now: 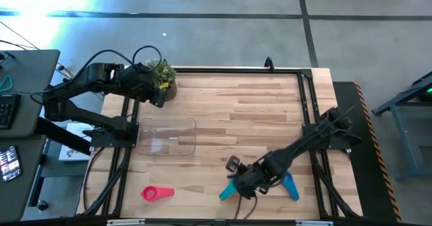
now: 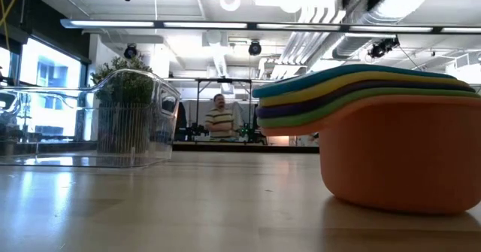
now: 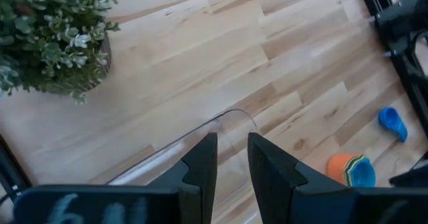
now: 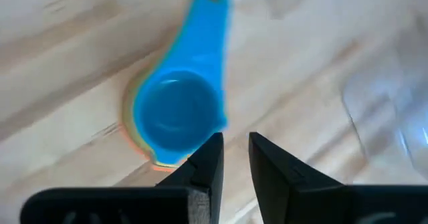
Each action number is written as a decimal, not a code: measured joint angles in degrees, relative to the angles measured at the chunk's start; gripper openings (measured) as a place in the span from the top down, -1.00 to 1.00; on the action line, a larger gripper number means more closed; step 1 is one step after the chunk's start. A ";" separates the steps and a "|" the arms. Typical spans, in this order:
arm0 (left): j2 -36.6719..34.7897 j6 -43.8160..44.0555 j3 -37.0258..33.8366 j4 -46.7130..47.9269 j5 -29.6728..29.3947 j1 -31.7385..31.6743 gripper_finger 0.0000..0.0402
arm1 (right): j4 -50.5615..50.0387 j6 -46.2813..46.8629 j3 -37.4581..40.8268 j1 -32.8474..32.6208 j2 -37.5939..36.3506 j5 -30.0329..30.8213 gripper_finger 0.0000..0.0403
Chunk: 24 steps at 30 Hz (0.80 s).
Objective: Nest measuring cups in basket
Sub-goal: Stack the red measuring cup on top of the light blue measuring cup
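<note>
- From above I see a pale wooden table [image 1: 256, 111] with a dark robot arm at either side.
- My left gripper [image 3: 232, 158] hangs above the table's far left part, over the clear basket's far edge and beside a small potted plant [image 1: 163, 77]. Its two dark fingers stand a little apart with nothing between them.
- The basket [image 1: 167, 137], a see-through plastic bin, sits left of centre. I can make out no cup inside it.
- My right gripper [image 4: 234, 158] is raised over the near edge, right of centre, well above a stack of nested measuring cups [image 4: 175, 114]. Its fingers show a narrow gap and hold nothing; the tips hang well above the stack.
- The stack has a light blue cup on top, with yellow and orange rims showing beneath. From table height I see the stack [image 2: 398, 143] resting on the wood, orange at the bottom, then green, yellow and teal handles layered above.
- A separate blue cup [image 1: 291, 187] lies on the table just right of that gripper.
- A red-pink cup [image 1: 156, 193] lies alone near the front edge, below the basket.
- A person [image 2: 220, 121] stands in the room far behind the table.
</note>
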<state>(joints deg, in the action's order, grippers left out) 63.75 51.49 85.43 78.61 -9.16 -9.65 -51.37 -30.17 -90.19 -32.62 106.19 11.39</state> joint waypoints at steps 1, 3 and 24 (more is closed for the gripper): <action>0.00 -0.70 0.02 0.00 0.01 0.53 0.62 | -0.54 2.55 -0.63 0.54 0.00 0.62 0.69; 0.00 -2.01 0.00 0.04 0.05 1.79 0.62 | -2.39 7.48 -1.81 1.51 0.00 2.14 0.69; 0.00 1.03 0.01 4.76 6.04 26.72 0.62 | -4.52 44.85 -3.94 8.17 0.00 7.76 0.69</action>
<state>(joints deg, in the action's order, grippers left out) 63.75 52.52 85.44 83.37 -3.12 17.06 -55.90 14.68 -94.13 -24.46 106.19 19.15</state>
